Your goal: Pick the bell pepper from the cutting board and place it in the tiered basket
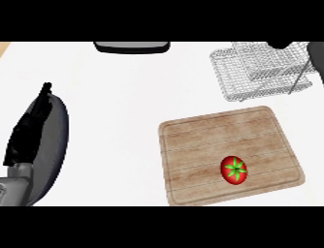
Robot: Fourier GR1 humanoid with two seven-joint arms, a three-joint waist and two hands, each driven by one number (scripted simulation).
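Our left hand [29, 128] rests with straight fingers; we should curl fingers round the red, green-stemmed bell pepper [234, 169] on the wooden cutting board [215, 140], far right of it.

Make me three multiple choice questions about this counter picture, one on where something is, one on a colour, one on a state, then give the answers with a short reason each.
1. Where does the bell pepper lie?
A. In the tiered basket
B. On the cutting board, toward its near right part
C. On the bare counter by the left hand

2. What colour is the pepper?
A. Red with a green stem
B. Yellow
C. All green

3. What is the state of the left hand?
A. Curled round the pepper
B. Open, fingers straight, holding nothing
C. Pressing on the board

Answers:
1 B: the pepper rests on the wooden cutting board, apart from the wire tiered basket beyond it.
2 A: its body is red and the star-shaped stem is green.
3 B: the hand shows at the view's left, far from the board, fingers straight.
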